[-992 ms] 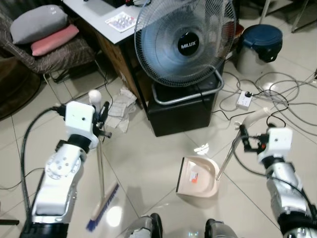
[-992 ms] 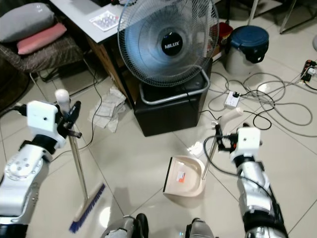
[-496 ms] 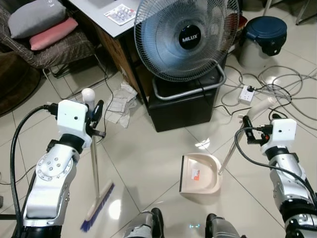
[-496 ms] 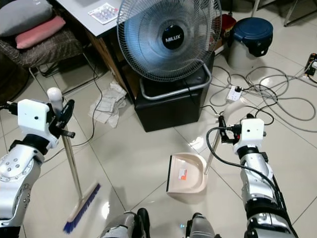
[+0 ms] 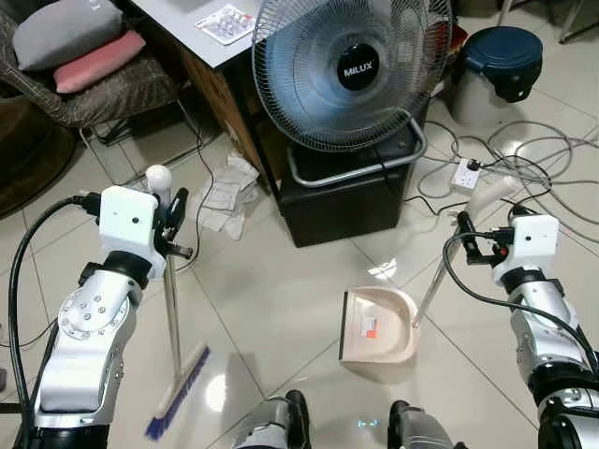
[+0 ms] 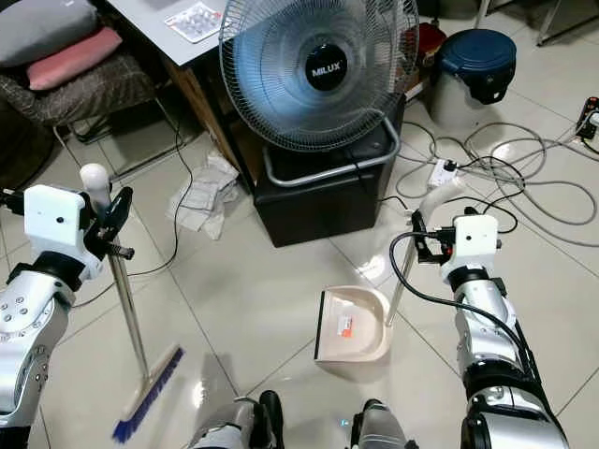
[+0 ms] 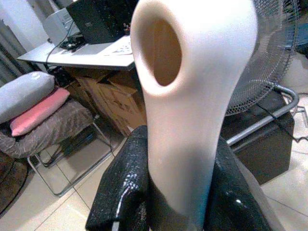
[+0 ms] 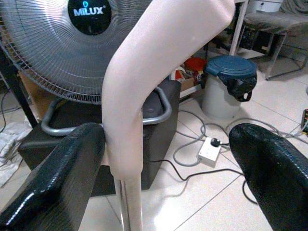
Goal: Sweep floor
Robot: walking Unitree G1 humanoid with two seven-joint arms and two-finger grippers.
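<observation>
My left gripper (image 5: 173,224) is shut on a broom's cream handle just under its knob (image 5: 158,177). The broom (image 5: 173,309) stands nearly upright, its blue bristles (image 5: 178,393) on the tiles at my left. In the left wrist view both black fingers (image 7: 120,192) press the cream handle (image 7: 187,106). A beige dustpan (image 5: 379,323) lies on the floor before my feet. Its pole slants up to a cream grip (image 5: 491,196). My right gripper (image 5: 468,241) is open around that pole: one finger (image 8: 53,183) touches it, the other (image 8: 274,178) stands well apart.
A large fan (image 5: 351,70) on a black box (image 5: 342,201) stands ahead. Crumpled papers (image 5: 225,196) lie beside it, and a small white glare shows on the tiles near the pan. Cables and a power strip (image 5: 463,175) spread right, near a blue-lidded bin (image 5: 501,70). A wicker chair (image 5: 84,84) stands left.
My left gripper and the broom have drifted a little to my left, the bristles sliding with them. The dustpan and right gripper stay about where they were; the view has shifted slightly.
</observation>
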